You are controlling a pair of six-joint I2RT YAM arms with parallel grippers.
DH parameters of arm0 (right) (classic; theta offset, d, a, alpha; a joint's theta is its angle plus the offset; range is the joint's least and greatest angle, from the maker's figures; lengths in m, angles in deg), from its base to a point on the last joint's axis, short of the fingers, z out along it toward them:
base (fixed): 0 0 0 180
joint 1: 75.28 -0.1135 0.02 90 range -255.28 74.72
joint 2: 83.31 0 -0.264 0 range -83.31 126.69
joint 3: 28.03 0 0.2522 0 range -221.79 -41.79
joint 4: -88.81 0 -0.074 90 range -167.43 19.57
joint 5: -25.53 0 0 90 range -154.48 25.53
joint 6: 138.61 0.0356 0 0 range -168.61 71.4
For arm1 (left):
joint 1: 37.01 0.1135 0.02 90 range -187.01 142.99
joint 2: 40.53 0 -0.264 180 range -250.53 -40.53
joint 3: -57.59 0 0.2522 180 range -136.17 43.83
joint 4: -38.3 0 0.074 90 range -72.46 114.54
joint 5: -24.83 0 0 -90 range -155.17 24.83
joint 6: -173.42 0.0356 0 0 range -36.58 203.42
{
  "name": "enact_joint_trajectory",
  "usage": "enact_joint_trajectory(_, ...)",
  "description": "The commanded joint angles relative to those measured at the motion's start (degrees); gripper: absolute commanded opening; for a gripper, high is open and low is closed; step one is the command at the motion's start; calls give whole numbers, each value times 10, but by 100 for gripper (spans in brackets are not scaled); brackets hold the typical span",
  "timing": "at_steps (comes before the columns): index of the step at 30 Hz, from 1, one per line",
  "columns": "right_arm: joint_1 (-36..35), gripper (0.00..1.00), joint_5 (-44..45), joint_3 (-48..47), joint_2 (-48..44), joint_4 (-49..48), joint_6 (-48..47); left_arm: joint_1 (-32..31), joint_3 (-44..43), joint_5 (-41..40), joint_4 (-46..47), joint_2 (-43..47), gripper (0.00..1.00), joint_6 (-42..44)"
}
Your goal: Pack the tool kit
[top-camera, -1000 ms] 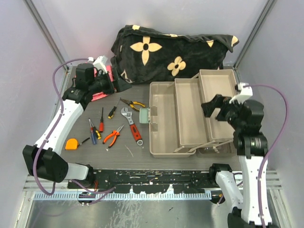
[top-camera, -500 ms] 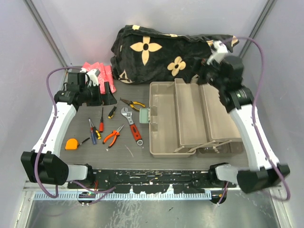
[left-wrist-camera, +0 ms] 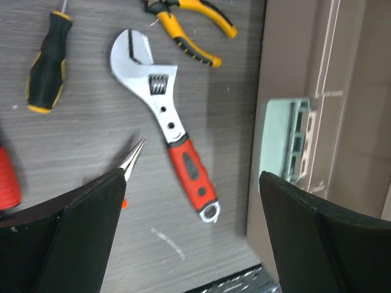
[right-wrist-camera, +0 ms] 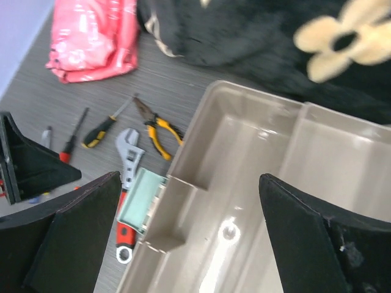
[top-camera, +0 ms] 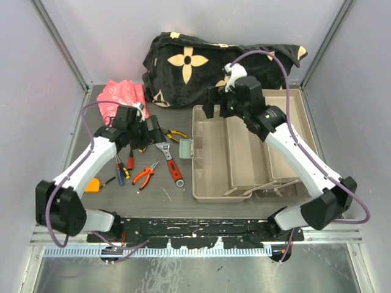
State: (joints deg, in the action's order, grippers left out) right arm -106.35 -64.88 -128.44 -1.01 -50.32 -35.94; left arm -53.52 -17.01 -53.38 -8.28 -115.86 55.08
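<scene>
toolbox (top-camera: 211,168) sits open on the right of the counter (top-camera: 162,196), trays (top-camera: 244,149) folded out. my left tool (left-wrist-camera: 192,189) hangs spread apart over the red-handled wrench (left-wrist-camera: 166,119); my right tool (right-wrist-camera: 189,183), also spread, hovers above the box's left compartment.

The dark grey wood-grain desk (top-camera: 153,198) carries an open beige toolbox (top-camera: 211,162) right of centre, its trays spread side by side. Along the top of the frame a black flower-patterned blanket (top-camera: 201,70) lies bunched, its lower edge near the toolbox's far rim. A pink bag (top-camera: 119,94) lies at upper left, beside the blanket. Left of the toolbox the hand tools lie loose. A red-handled wrench (top-camera: 170,160) lies just beside the toolbox's left wall, head toward the top. Yellow pliers (top-camera: 173,133) lie above it and orange pliers (top-camera: 145,175) to its lower left. The screwdrivers (top-camera: 130,162) lie further left, partly hidden. An orange tape measure (top-camera: 91,185) sits furthest left.
</scene>
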Motion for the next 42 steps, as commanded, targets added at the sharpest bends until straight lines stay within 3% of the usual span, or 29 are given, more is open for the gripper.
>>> enact_joint_trajectory(1, 4, 100, 86, 27, -79, -12, -20, -52, -67, -112, 83, -78, 92, -106)
enact_joint_trajectory(6, 4, 100, 124, 64, -112, 1, -31, -85, -177, -202, -14, -206, 93, -159)
enact_joint_trajectory(13, 5, 100, 148, 85, -141, 8, -46, -85, -209, -225, -23, -283, 88, -201)
enact_joint_trajectory(29, 5, 100, 151, 120, -158, -2, -30, -85, -147, -190, -17, -309, 76, -227)
enact_joint_trajectory(35, 6, 100, 153, 132, -166, -1, -30, -85, -142, -174, -11, -336, 63, -211)
enact_joint_trajectory(42, 11, 100, 153, 141, -167, -2, -29, -85, -124, -155, -14, -342, 58, -198)
